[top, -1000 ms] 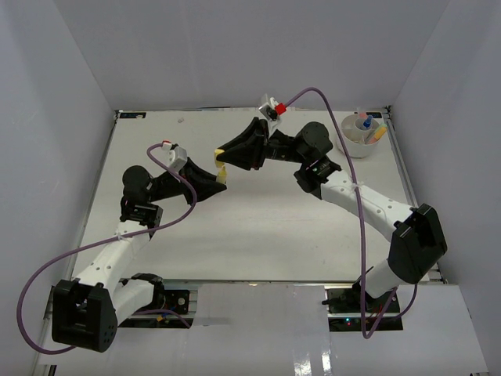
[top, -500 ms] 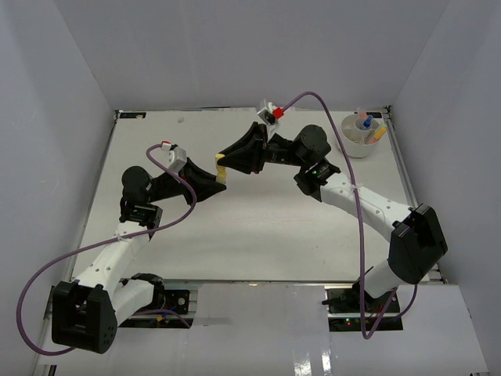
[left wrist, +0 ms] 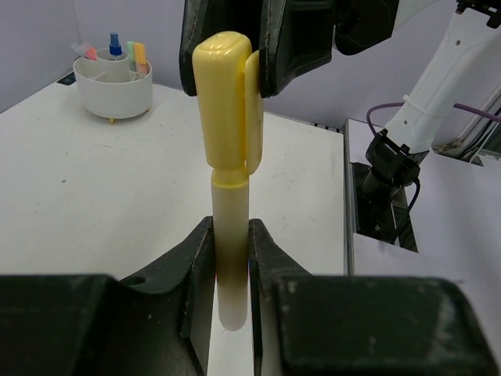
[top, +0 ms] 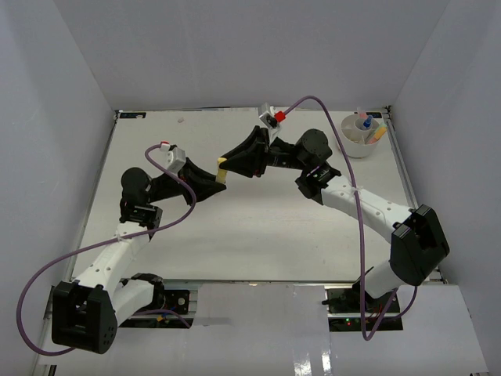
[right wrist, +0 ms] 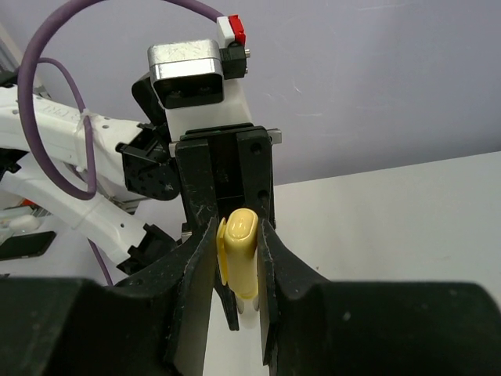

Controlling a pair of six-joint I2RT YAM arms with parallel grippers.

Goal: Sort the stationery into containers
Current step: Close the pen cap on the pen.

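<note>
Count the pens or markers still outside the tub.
1. A yellow highlighter held in mid-air over the table, the left gripper on its barrel and the right gripper on its cap. Others could be hidden under the arms.

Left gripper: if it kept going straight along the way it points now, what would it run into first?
The table. The left gripper points down toward it, and both are shut on the same yellow highlighter, left on the barrel, right on the cap, so the left fingertips would probably pass under the right ones.
</note>
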